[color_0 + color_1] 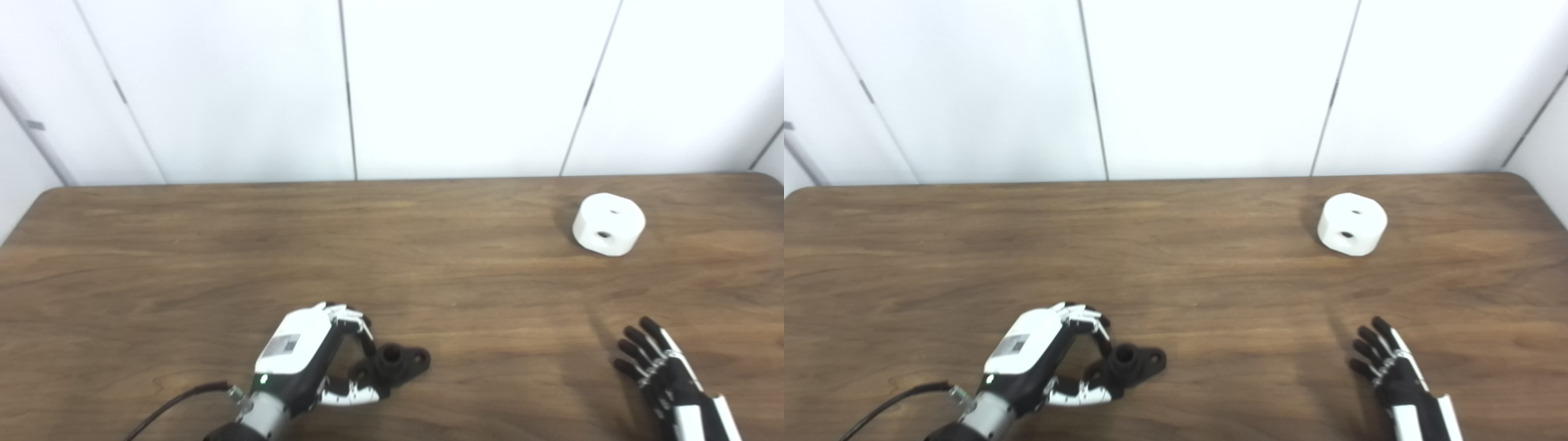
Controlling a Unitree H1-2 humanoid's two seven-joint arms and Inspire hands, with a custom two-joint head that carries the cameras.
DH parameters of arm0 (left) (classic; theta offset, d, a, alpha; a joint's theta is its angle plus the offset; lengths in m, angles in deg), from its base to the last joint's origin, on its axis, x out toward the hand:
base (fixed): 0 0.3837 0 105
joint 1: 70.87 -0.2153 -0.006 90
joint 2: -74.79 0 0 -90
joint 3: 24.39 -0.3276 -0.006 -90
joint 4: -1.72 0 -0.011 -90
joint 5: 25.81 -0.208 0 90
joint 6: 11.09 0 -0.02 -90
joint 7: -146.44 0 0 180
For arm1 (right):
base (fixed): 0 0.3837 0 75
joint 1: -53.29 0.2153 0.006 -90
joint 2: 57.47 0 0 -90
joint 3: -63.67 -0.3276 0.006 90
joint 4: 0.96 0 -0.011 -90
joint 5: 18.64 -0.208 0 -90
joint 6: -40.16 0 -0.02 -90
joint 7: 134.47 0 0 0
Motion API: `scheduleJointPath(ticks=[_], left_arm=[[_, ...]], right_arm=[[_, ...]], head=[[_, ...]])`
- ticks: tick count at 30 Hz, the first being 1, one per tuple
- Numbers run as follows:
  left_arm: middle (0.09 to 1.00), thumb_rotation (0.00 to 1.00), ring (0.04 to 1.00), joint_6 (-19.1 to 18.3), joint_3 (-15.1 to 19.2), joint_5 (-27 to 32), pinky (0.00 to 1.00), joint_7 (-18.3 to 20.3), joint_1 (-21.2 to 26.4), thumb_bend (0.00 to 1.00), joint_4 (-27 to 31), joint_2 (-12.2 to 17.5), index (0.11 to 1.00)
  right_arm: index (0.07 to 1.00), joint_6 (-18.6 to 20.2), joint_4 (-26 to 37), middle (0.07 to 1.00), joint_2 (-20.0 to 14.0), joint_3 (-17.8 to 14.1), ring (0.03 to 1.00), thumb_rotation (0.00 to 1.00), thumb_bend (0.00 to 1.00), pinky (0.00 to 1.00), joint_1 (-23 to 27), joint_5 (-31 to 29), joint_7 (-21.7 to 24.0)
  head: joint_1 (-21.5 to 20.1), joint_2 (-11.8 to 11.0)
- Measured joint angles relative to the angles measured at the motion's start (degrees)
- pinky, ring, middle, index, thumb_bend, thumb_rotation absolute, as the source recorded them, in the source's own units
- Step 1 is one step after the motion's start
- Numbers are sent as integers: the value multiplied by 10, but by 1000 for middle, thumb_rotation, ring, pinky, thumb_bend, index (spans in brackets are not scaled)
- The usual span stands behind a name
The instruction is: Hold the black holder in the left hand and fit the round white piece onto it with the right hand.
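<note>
Left hand (306,358) at the near left of the counter (184,257), its fingers (352,320) and thumb curled round the near end of the black holder (398,362), which lies flat on the wood; whether the grip is fully closed cannot be told. Right hand (1387,367) at the near right, fingers spread and holding nothing. Round white piece (1352,231) rests far right, well apart from both hands. To do this step well, the left hand probably needs a firm pinch on the flange, leaving the raised socket clear and upward, before lifting; the right hand then reaches far for the piece.
</note>
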Motion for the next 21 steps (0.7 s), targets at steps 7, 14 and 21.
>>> scheduleJointPath(ticks=[7, 14, 21], left_arm=[[757, 52, 828, 45, -3, -10, 886, -19, -29, 506, -1, -6, 490], [759, 52, 830, 82, -1, -11, 898, -27, -40, 505, -10, -15, 490], [752, 51, 823, 113, 4, -9, 896, -45, -47, 506, -25, -18, 490]], right_arm=[[922, 38, 28, 901, 0, 7, 896, 966, 662, 832, -2, 7, 0], [927, 94, 59, 919, -4, -1, 919, 871, 647, 867, 13, 26, -2], [938, 162, 104, 928, -17, -23, 932, 767, 660, 868, 68, 39, -2]], head=[[-19, 14], [-42, 26], [-42, 26]])
